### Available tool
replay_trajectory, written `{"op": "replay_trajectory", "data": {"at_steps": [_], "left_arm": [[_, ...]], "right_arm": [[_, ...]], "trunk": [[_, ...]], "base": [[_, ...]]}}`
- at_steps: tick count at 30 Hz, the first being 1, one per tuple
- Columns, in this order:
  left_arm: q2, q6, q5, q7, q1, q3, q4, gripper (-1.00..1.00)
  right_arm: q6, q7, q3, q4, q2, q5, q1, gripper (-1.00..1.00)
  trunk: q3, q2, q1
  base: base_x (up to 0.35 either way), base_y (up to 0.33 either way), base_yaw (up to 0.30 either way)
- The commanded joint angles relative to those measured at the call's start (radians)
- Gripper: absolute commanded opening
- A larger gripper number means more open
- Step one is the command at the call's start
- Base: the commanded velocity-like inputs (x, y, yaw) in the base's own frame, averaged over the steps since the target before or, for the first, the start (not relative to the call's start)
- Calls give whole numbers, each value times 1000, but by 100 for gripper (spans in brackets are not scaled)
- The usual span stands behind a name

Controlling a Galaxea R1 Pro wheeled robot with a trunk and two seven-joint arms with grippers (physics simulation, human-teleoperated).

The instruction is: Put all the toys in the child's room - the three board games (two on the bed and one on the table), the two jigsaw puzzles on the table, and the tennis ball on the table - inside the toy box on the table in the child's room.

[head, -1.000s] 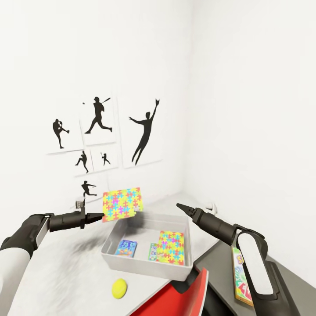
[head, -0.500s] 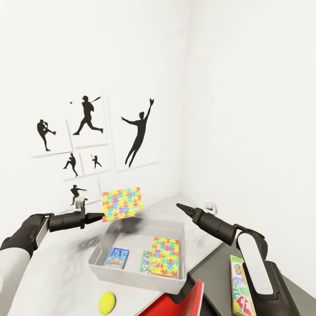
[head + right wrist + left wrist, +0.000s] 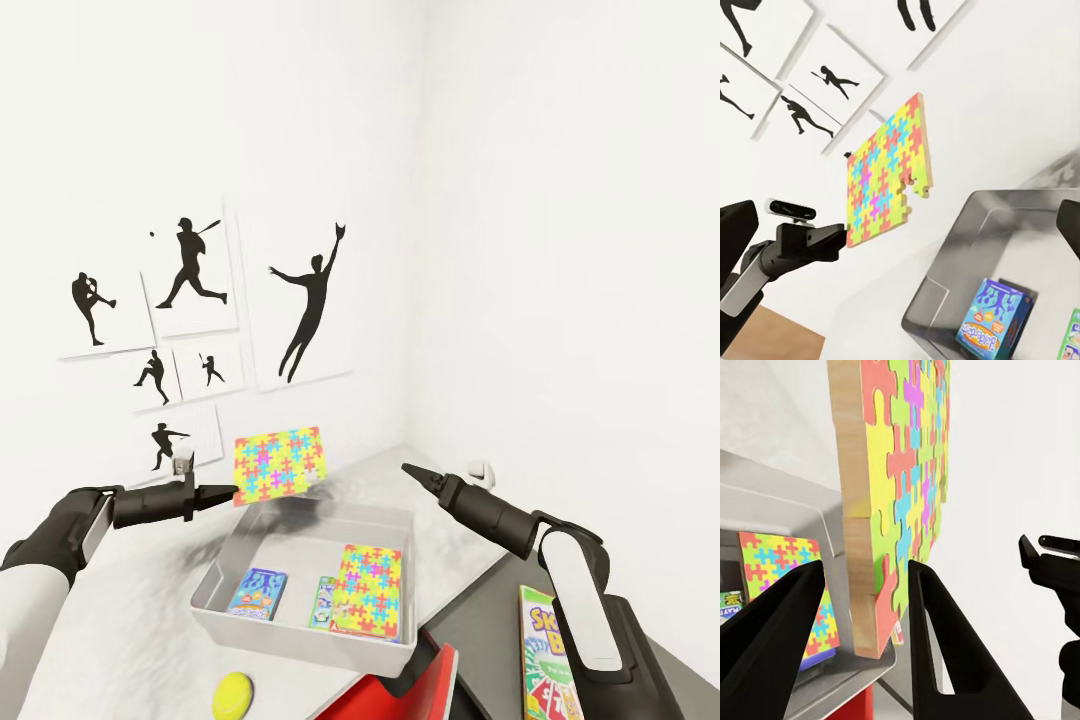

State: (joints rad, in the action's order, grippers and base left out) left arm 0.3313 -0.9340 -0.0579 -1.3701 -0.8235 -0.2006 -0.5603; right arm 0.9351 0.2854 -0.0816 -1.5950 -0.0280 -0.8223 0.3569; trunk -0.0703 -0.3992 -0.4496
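My left gripper (image 3: 226, 492) is shut on the edge of a yellow jigsaw puzzle (image 3: 278, 465) with many-coloured piece shapes, holding it upright above the far left corner of the toy box (image 3: 300, 633). In the left wrist view both fingers clamp that slab (image 3: 900, 472). Inside the grey box lie a blue board game (image 3: 257, 592), a green-edged board game (image 3: 321, 600) and another jigsaw puzzle (image 3: 368, 592). The tennis ball (image 3: 235, 692) sits on the table (image 3: 120, 620) just in front of the box. My right gripper (image 3: 410, 470) hovers open beyond the box's right side, holding nothing.
A pale board game (image 3: 545, 655) lies on the dark grey corner section (image 3: 480, 615) under my right arm. A red object (image 3: 435, 685) stands at the desk's near edge. Silhouette pictures (image 3: 190, 300) hang on the white wall behind; the room corner is close.
The whole picture has shifted: box, ball and wall pictures slid left and down, so the camera moved. Both arms keep their pose, the puzzle still in my left gripper.
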Motion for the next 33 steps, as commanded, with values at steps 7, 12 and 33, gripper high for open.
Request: {"op": "replay_trajectory", "data": {"at_steps": [7,12,33], "left_arm": [[0,-9,-2,0,0,0,0,-100],[-1,-8,-1,2,0,9,0,-100],[-51,-20,13,373,0,72,2,-100]], "right_arm": [[5,9,-3,1,-1,9,1,100],[5,8,-3,3,-1,9,1,100],[5,8,-4,3,0,13,1,100]], "trunk": [[0,-1,0],[0,-1,0],[0,-1,0]], "base": [[0,0,0],[0,0,0],[0,0,0]]}}
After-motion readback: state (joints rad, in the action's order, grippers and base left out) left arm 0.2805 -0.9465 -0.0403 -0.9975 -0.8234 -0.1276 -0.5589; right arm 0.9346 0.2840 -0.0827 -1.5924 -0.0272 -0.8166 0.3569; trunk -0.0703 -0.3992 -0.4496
